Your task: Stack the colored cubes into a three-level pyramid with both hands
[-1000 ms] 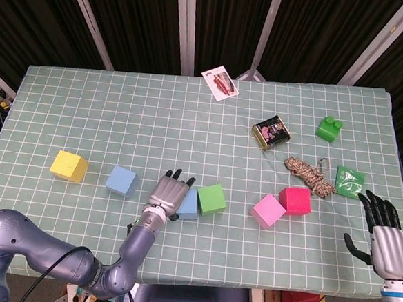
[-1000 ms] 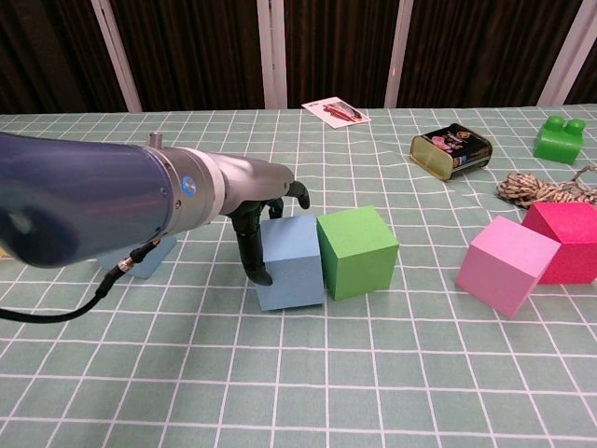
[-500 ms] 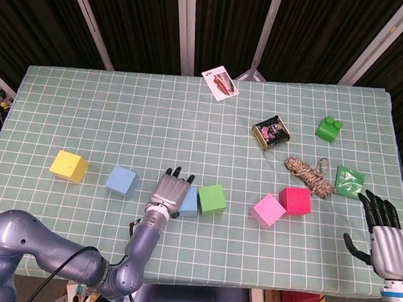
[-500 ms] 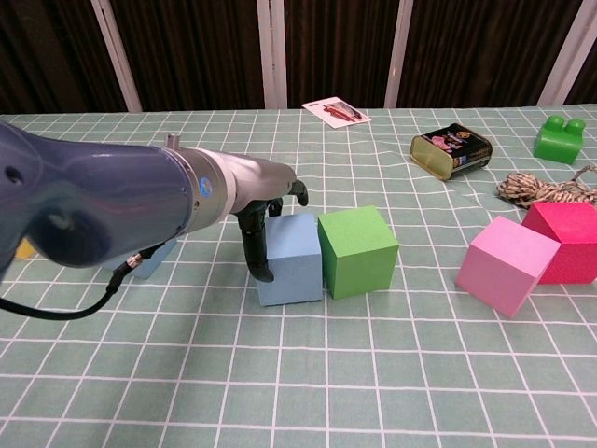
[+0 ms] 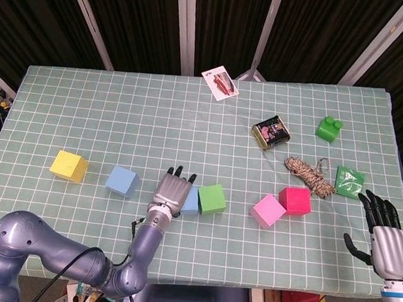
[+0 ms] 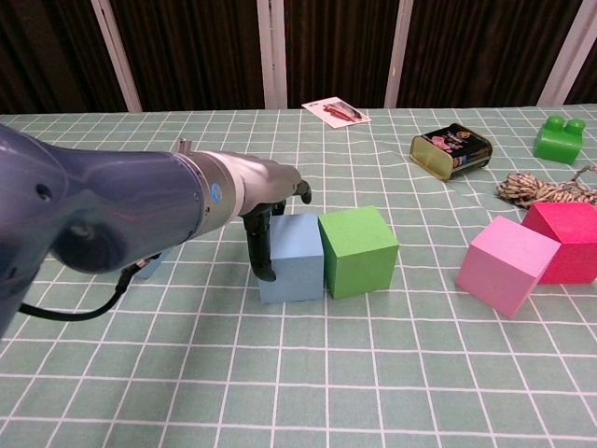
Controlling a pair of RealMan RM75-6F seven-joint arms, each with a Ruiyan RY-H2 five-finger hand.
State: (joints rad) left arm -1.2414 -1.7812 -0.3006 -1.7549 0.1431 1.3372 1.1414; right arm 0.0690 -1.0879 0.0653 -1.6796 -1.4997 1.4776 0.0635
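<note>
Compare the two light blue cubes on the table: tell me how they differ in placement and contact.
The light blue cube beside the green cube stands side by side with that green cube, apparently touching it; the other light blue cube stands alone further left, between it and the yellow cube. The left hand rests against the first cube's left side; nothing touches the second. Both are the same colour, look the same size, and sit flat on the table.

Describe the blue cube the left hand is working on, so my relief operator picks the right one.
Start at the near edge of the green checked tablecloth, around the middle. The light blue cube sits flush against the green cube, with the left hand pressed on its other side. The other light blue cube stands alone, further left.
</note>
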